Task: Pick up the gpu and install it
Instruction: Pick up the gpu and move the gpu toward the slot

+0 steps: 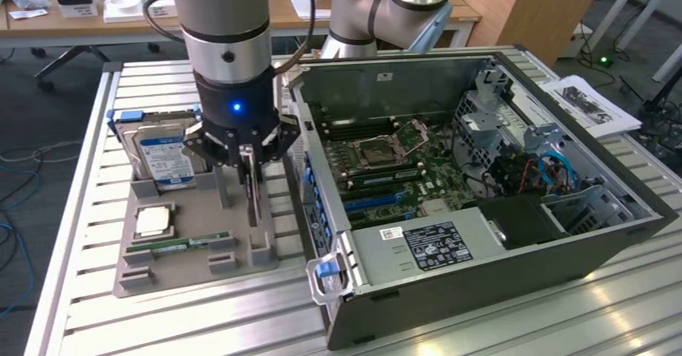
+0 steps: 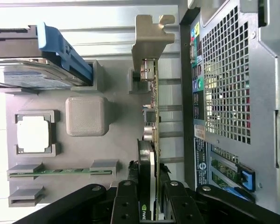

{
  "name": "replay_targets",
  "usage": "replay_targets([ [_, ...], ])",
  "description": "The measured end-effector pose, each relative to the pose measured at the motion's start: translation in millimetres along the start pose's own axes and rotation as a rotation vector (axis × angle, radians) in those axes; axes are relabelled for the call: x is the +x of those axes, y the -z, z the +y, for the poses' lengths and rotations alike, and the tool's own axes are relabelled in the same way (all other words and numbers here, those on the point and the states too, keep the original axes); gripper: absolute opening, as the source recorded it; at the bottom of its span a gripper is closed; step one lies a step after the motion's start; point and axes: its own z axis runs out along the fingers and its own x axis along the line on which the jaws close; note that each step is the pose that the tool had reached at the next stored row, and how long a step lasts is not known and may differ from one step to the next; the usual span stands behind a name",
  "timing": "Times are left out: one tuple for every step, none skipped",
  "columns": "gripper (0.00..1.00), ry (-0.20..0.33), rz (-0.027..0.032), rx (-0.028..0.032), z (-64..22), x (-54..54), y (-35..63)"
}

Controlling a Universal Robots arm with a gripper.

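End effector [image 1: 247, 158] is clamped on the gpu [image 2: 147, 163], held edge-on over the grey tray [image 1: 197, 212]. Arm is pointed straight down beside the open PC case [image 1: 501, 276].

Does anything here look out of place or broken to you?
Nothing looks spilled or damaged. The computer case lies open on its side, seemingly on purpose. The tool pinches the gpu, which stands straight on edge at the gray tray.
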Motion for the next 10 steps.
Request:
replay_targets([
  [0.27, 0.001, 0.0001, 0.0000, 0.1, -0.1, 3.0],
  [0.27, 0.002, 0.0002, -0.0001, 0.3, -0.1, 6.2],
  [0.27, 0.003, 0.0002, -0.0001, 0.5, -0.2, 9.3],
  [0.27, 0.004, 0.0002, -0.0001, 0.6, -0.3, 12.4],
  [0.27, 0.006, 0.0003, -0.0002, 0.7, -0.4, 15.7],
  [0.27, 0.007, 0.0002, -0.0002, 0.9, -0.4, 18.6],
  [0.27, 0.007, 0.0001, -0.0003, 1.0, -0.5, 21.5],
  [0.27, 0.008, 0.0001, -0.0003, 1.1, -0.6, 24.5],
  [0.27, 0.009, -0.0002, -0.0004, 1.3, -0.7, 27.3],
  [0.27, 0.009, -0.0003, -0.0003, 1.4, -0.8, 30.4],
])
